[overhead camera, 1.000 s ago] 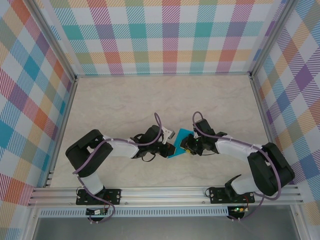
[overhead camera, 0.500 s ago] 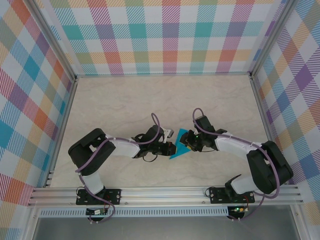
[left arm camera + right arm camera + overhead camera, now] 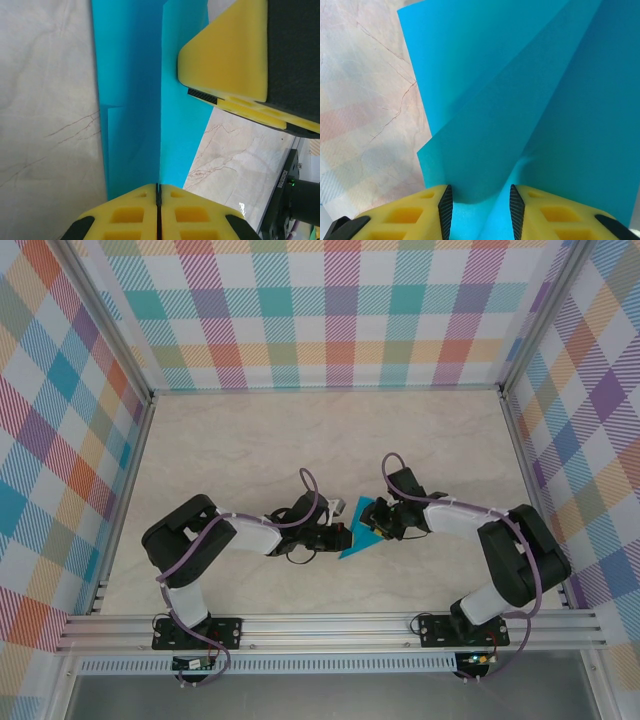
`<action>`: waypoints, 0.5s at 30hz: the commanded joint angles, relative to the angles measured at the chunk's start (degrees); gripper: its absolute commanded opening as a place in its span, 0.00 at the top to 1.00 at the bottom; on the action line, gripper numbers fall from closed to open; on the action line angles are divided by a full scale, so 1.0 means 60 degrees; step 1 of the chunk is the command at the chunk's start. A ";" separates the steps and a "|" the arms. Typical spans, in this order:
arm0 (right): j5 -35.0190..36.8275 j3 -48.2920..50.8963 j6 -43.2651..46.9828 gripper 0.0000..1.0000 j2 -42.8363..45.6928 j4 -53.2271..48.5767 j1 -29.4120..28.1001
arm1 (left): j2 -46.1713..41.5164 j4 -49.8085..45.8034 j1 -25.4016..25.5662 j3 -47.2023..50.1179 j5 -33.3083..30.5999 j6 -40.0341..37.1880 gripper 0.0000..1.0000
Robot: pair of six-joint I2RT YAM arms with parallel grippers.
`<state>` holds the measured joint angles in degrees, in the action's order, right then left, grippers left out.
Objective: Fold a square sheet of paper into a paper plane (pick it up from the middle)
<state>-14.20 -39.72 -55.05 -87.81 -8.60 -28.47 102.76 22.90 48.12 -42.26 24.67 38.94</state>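
At the near edge of the table (image 3: 250, 440), the two arm bases sit bolted to a metal rail (image 3: 330, 625), and both arms reach inward to meet at mid-table. There the teal paper (image 3: 362, 525) lies on the tabletop between the two grippers, creased into overlapping layers that taper to a point toward the near side.

The left gripper (image 3: 340, 536) comes at the paper from the left. In its wrist view, its yellow fingers (image 3: 125, 217) are pressed flat together with the paper's (image 3: 132, 100) folded edge pinched in the seam (the crease runs straight into that seam). One yellow finger of the other arm (image 3: 225, 55) sits just beside the paper's far edge.

The right gripper (image 3: 380, 528) comes from the right. Its fingers (image 3: 405, 217) stand a narrow gap apart, and a fold of the paper (image 3: 520, 100) dips down between the pads without looking squeezed.

Beyond them lie bare marbled tabletop and plaid walls (image 3: 340, 320).
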 commanded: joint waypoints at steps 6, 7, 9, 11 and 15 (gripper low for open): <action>-0.0196 -0.0251 0.0298 0.63 -0.0313 -0.0056 0.0089 | 0.0055 0.0314 -0.0182 0.0026 0.0130 0.0281 0.93; -0.0179 -0.0230 0.0286 0.63 -0.0218 -0.0051 0.0075 | 0.0042 0.0353 -0.0185 0.0049 0.0109 0.0310 0.93; -0.0060 -0.0124 0.0268 0.63 0.0071 -0.0078 0.0090 | -0.0004 0.0402 -0.0208 0.0125 0.0037 0.0373 0.94; 0.0064 -0.0036 0.0268 0.63 0.0434 -0.0157 0.0094 | -0.0017 0.0446 -0.0215 0.0188 -0.0004 0.0420 0.94; 0.0096 0.0139 0.0262 0.63 0.0802 -0.0239 0.0080 | -0.0017 0.0601 -0.0235 0.0286 -0.0039 0.0544 0.94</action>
<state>-14.09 -40.07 -54.54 -84.93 -8.97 -28.21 102.76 24.32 47.31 -41.56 24.84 41.17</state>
